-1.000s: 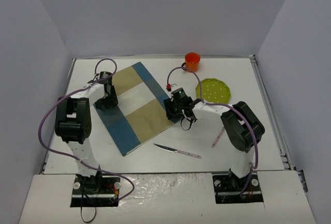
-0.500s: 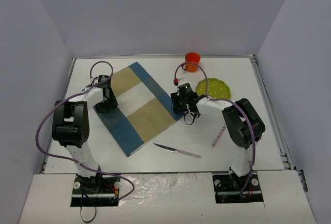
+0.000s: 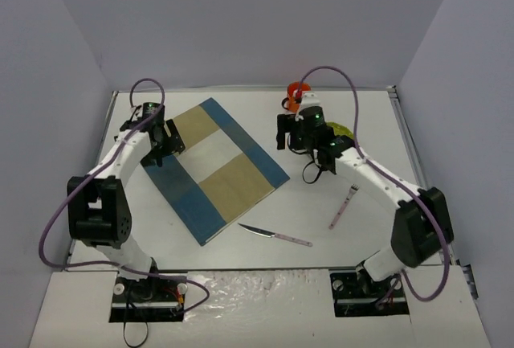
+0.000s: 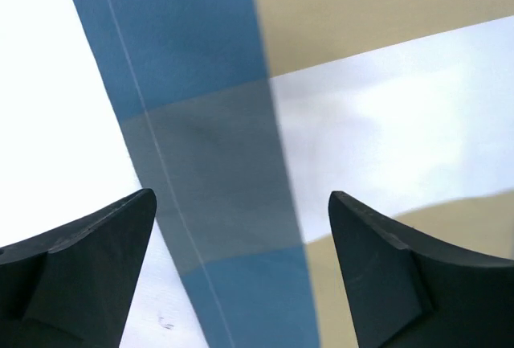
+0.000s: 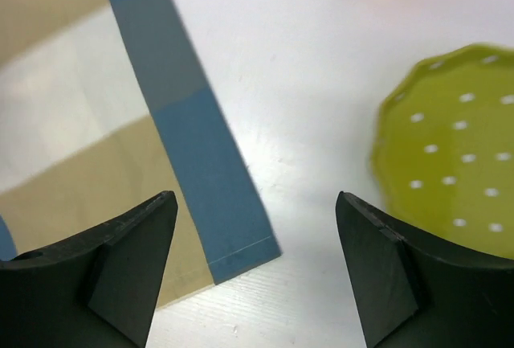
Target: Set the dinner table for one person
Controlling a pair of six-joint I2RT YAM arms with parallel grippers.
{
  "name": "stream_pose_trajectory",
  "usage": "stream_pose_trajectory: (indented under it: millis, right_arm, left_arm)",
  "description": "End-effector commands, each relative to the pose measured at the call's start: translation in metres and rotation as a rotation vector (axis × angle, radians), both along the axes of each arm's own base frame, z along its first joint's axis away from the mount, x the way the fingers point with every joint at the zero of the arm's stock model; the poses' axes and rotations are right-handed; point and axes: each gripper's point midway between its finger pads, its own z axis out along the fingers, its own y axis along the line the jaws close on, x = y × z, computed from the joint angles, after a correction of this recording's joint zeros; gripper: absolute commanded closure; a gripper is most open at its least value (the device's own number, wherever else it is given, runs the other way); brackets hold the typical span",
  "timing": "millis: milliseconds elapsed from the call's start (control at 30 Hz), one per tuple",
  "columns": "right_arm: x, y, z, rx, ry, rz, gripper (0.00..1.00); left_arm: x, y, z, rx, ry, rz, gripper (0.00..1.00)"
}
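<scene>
The blue-and-tan placemat (image 3: 215,167) lies flat and slanted on the white dinner table (image 3: 241,107). My left gripper (image 3: 163,144) hovers over the mat's far-left edge, open, with nothing between its fingers; the left wrist view shows the gripper (image 4: 241,196) above the blue border (image 4: 201,123). My right gripper (image 3: 287,141) hangs open above the table just past the mat's right corner (image 5: 233,243), also empty (image 5: 255,196). A green dotted plate (image 5: 450,179) lies to its right, and an orange cup (image 3: 299,91) stands behind it, both partly hidden by the arm in the top view.
A knife (image 3: 275,235) with a pink handle lies near the front of the table. A pink-handled utensil (image 3: 344,207) lies at the right. Grey walls enclose the table on three sides.
Both grippers have opened and let go of the placemat, then risen and moved toward the far side. The placemat has shifted slightly right and now lies flat.
</scene>
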Motion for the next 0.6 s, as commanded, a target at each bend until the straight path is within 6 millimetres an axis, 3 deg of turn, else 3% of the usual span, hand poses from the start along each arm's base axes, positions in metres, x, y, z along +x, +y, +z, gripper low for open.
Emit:
stream_pose_trajectory:
  millis: [0,100,200,300,367,400,567]
  right_arm:
    - [0.001,-0.087,0.077,0.091,-0.159,-0.322,0.03]
    - [-0.004,-0.132,0.068,0.154,-0.138,-0.462,0.00]
    - [-0.011,-0.174,0.036,0.149,-0.036,-0.534,0.00]
    - [-0.014,-0.200,0.020,0.163,0.003,-0.621,0.01]
    - [-0.012,-0.218,0.006,0.166,0.039,-0.682,0.09]
    - [-0.010,-0.230,-0.007,0.167,0.075,-0.728,0.17]
    - [0.004,-0.243,-0.043,0.205,0.187,-0.777,0.28]
  left_arm:
    - [0.007,-0.013,0.084,-0.049,-0.201,-0.058,0.12]
    - [0.001,-0.022,0.098,-0.071,-0.246,-0.122,0.04]
    - [-0.009,-0.026,0.100,-0.074,-0.279,-0.184,0.03]
    - [-0.022,-0.030,0.096,-0.081,-0.294,-0.232,0.03]
    - [-0.028,-0.032,0.097,-0.086,-0.307,-0.258,0.03]
    - [-0.032,-0.033,0.091,-0.090,-0.297,-0.268,0.03]
    - [-0.042,-0.036,0.088,-0.094,-0.304,-0.309,0.03]
